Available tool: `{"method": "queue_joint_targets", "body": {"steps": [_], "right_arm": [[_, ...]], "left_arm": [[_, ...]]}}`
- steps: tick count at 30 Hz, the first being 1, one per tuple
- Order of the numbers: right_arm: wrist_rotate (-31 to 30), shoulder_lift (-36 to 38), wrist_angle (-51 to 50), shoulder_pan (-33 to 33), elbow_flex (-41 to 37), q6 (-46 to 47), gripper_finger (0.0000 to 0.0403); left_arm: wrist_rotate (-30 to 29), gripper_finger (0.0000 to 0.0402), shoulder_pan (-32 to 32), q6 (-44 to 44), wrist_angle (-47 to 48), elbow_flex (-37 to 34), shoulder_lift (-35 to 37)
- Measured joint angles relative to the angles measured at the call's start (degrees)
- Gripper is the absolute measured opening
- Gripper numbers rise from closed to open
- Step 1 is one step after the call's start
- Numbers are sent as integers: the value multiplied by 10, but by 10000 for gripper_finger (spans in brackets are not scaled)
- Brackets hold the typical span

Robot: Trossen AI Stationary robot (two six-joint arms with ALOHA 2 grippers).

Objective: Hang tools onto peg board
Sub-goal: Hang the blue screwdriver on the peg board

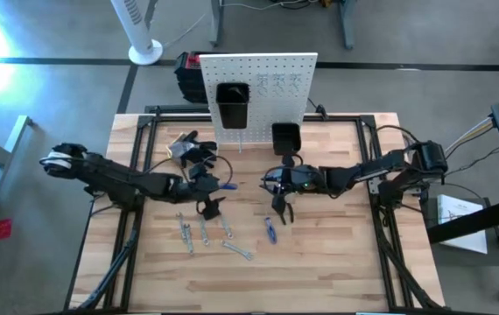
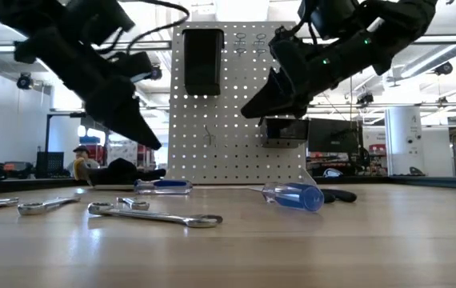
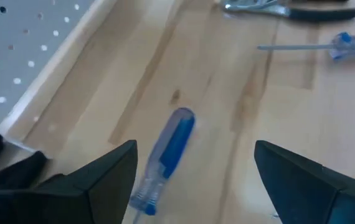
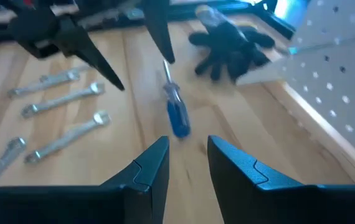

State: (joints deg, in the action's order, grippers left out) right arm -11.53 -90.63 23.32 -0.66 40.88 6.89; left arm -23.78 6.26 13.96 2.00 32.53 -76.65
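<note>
We saw a light wooden tabletop [image 1: 319, 271] on a dark metal frame. Black work gloves [image 1: 188, 147] lay crumpled on it toward its far left part. Beyond the table, on the grey floor, stood a white pedestal fan [image 1: 141, 35]. Past the table's far edge, a person [image 2: 80, 162] sat in the room

Wrenches [image 1: 206, 234] before peg board [image 1: 258, 87]

Two dark jointed arms, black cables, tapered jaws
</note>
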Motion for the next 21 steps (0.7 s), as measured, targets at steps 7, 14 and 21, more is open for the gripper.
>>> {"method": "queue_joint_targets", "body": {"steps": [7,14,21], "right_arm": [[26,11,-40,0,-1,-2,103],[71,12,-64,-1,-2,18,103],[71,12,-81,-1,-3,21,103]], "left_arm": [[38,309,-17,-30,-10,6,-32],[82,309,-51,-31,-49,-33,-5],[83,309,-81,-45,-58,-67,53]]}}
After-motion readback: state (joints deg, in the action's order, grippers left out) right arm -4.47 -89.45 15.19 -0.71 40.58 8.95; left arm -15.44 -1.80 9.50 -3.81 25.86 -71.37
